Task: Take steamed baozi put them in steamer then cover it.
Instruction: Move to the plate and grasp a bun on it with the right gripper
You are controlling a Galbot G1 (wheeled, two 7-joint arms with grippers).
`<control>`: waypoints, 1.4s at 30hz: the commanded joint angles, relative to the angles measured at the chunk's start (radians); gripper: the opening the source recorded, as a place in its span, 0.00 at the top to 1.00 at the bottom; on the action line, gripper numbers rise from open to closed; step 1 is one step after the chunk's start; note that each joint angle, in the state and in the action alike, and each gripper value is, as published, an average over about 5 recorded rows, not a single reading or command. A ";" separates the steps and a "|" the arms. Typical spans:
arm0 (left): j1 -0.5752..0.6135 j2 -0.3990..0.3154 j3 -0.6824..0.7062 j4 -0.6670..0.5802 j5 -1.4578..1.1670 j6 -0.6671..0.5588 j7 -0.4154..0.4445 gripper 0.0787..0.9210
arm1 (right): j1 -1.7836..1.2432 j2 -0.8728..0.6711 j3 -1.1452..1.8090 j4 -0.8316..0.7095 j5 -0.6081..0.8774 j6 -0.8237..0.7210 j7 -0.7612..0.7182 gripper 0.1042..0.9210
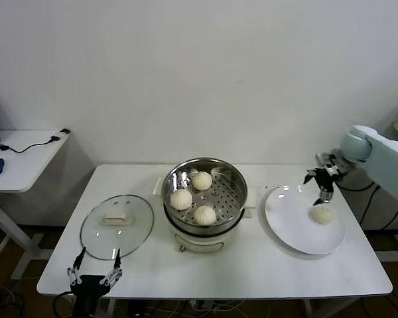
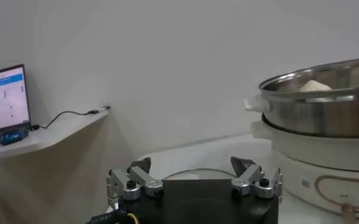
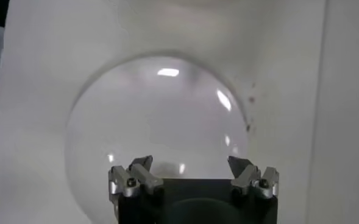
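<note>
The steel steamer (image 1: 233, 192) stands mid-table on its white base, uncovered, with three steamed baozi (image 1: 180, 198) on its perforated tray. A fourth baozi (image 1: 323, 214) lies on the white plate (image 1: 292, 225) to the right. My right gripper (image 1: 316, 187) hovers open just above and behind that bun, holding nothing. In the right wrist view the right gripper (image 3: 191, 165) looks down on the bare plate (image 3: 161, 109); the bun is hidden there. My left gripper (image 1: 99, 256) waits open at the table's front left, and in the left wrist view the left gripper (image 2: 193, 171) faces the back wall, with the steamer (image 2: 325, 112) off to the right.
A glass lid (image 1: 117, 225) with a pale handle lies flat on the table left of the steamer, just beyond the left gripper. A side table (image 1: 20, 156) with a cable and a blue mouse stands at far left. A white wall is behind.
</note>
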 commanded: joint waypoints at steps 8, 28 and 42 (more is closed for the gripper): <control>-0.001 -0.010 0.000 0.010 0.018 0.004 -0.003 0.12 | -0.275 0.119 0.382 -0.360 -0.294 0.107 -0.038 0.12; -0.008 -0.013 -0.003 0.027 0.025 0.003 -0.005 0.12 | -0.251 0.263 0.462 -0.535 -0.395 0.157 -0.030 0.12; -0.005 -0.016 0.000 0.025 0.026 0.000 -0.006 0.12 | -0.226 0.284 0.478 -0.580 -0.404 0.167 -0.043 0.26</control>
